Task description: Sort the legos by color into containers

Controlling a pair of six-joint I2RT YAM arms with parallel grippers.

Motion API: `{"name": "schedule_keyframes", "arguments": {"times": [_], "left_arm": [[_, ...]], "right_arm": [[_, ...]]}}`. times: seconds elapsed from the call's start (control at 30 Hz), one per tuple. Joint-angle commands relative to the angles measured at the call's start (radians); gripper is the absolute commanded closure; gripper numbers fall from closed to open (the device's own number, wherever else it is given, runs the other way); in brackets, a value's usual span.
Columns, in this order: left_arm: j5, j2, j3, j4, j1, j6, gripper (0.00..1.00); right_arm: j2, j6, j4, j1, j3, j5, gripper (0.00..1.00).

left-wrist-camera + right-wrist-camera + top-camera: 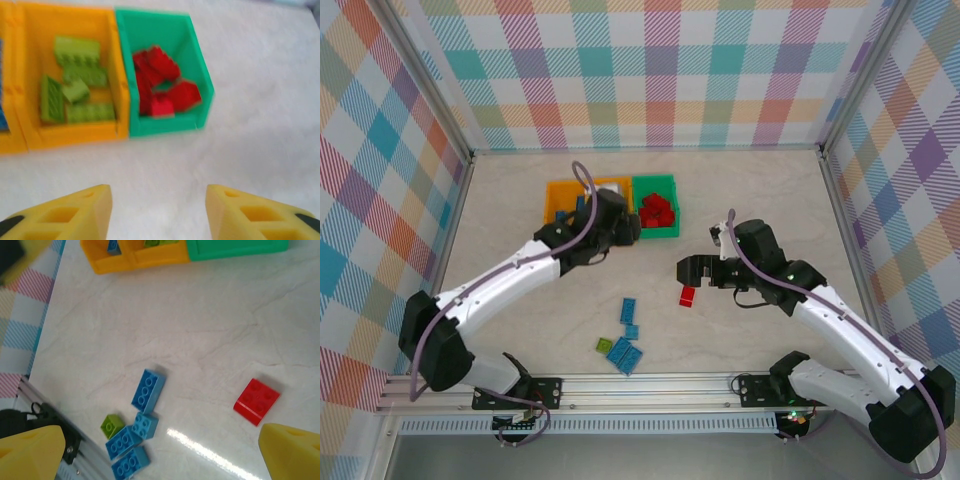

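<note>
1. Tabletop (520,210): pale, marble-look w/ faint grey veins, slightly glossy.
2. Back wall (650,70): plaid pattern in teal, orange, pink, purple & green on white.
3. Left wall (370,180) & right wall (910,170): same plaid.
4. Silver metal posts (435,95) at both back corners.
5. Aluminium rail (650,383) along near table edge.
6. Light: even, soft shadows; bright glare streak (200,446) on tabletop in right wrist view.

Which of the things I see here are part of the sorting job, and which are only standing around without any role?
Job:
- green bin with red bricks
- orange bin with lime bricks
- unsorted on the table: loose red brick, blue bricks, loose lime brick

Not the job:
- checked walls
- metal rail
</note>
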Motion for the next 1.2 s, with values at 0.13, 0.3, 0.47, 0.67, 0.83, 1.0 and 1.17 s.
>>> {"name": "schedule_keyframes", "arguments": {"times": [0.13, 0.3, 0.47, 0.67, 0.83, 1.0, 1.17], "left_arm": [[-0.068, -0.056, -0.171, -0.185, -0.192, -0.168, 0.35], [-0.043, 0.04, -0.222, -0.141, -0.266, -0.233, 0.33], [-0.026, 0.16, -0.228, -0.084, -0.27, -0.22, 0.32], [-0.096, 0.281, -0.205, -0.082, -0.27, -0.219, 0.37], [-0.081, 0.313, -0.217, -0.053, -0.27, -0.233, 0.62], [-0.12, 0.245, -0.225, -0.04, -0.269, -0.242, 0.73], [-0.247, 0.125, -0.176, -0.038, -0.186, -0.133, 0.73]], "right_arm": [[-0.013, 0.059, 0.118, -0.002, -0.047, 0.004, 0.0], [-0.03, 0.069, 0.126, -0.003, -0.082, -0.006, 0.0], [-0.045, 0.059, 0.099, -0.003, -0.079, -0.008, 0.0], [-0.076, 0.061, 0.086, -0.004, -0.093, 0.007, 0.0], [-0.077, 0.054, 0.073, -0.007, -0.093, 0.013, 0.0], [-0.072, 0.046, 0.081, -0.007, -0.092, -0.001, 0.0], [-0.039, -0.009, 0.112, -0.006, -0.092, -0.178, 0.0]]}}
